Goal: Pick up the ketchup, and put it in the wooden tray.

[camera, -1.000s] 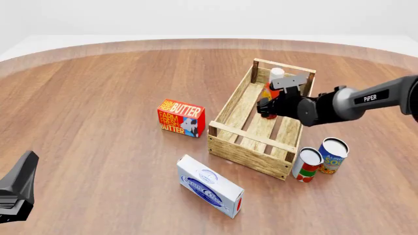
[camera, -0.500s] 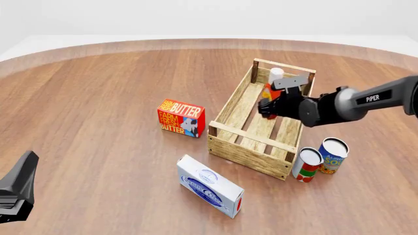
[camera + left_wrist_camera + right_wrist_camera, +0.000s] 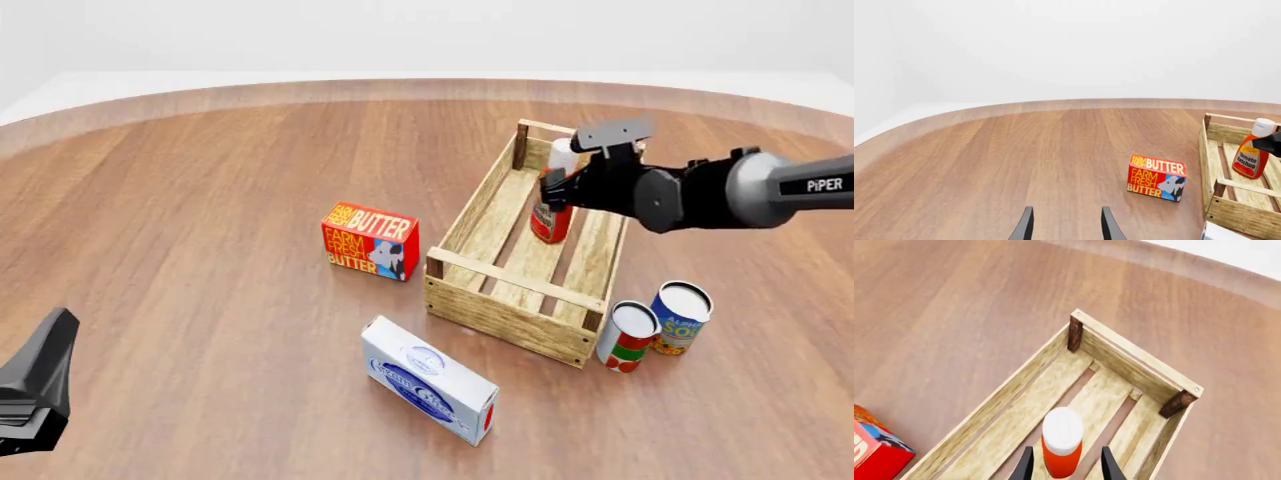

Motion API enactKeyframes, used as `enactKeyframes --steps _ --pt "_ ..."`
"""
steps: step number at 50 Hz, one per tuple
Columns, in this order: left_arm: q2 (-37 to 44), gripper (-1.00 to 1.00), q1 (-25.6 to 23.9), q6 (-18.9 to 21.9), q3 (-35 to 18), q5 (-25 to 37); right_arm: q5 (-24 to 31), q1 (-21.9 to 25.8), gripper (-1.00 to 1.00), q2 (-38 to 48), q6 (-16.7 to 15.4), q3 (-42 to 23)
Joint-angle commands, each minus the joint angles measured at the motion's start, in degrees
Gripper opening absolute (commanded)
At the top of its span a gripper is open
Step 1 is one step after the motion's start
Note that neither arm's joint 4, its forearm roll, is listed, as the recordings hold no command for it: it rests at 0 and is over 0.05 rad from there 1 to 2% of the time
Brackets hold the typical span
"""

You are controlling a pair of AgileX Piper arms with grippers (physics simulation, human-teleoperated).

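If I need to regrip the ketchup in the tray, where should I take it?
Grip the ketchup on its red body just under the white cap, coming from above with the right gripper. It stands upright inside the wooden tray, whose side walls would likely block a low sideways approach.

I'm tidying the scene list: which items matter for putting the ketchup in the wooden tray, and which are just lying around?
Belongs to the job:
ketchup, standing in the tray
wooden tray
right pincer, open around the ketchup

Just lying about:
butter box
white-and-blue carton
red-and-green can
blue can
left pincer, open
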Motion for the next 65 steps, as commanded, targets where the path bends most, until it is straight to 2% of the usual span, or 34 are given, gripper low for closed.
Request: enactKeyframes --steps 1,15,21,24,35,47,50,65 --pt "0.0 1.00 0.0 0.0 0.0 0.0 2.9 0.3 1.00 -5.5 -0.8 0.0" --pt "0.0 1.00 0.0 0.0 0.0 0.0 5.2 0.9 1.00 -11.7 -1.1 1.5" --pt "0.0 1.00 0.0 0.0 0.0 0.0 4.6 1.5 1.00 -17.6 -1.3 6.7" --pt "0.0 1.00 0.0 0.0 0.0 0.0 4.0 2.1 1.00 -20.4 -0.4 9.4" --pt "0.0 1.00 0.0 0.0 0.0 0.0 4.3 3.2 1.00 -29.0 -0.4 16.1" --pt "0.0 1.00 0.0 0.0 0.0 0.0 3.7 4.3 1.00 -37.2 1.2 23.8" --pt "0.0 1.00 0.0 0.0 0.0 0.0 2.9 4.5 1.00 -40.9 1.9 28.0" --pt "0.0 1.00 0.0 0.0 0.0 0.0 0.6 4.4 1.00 -47.7 3.6 38.4"
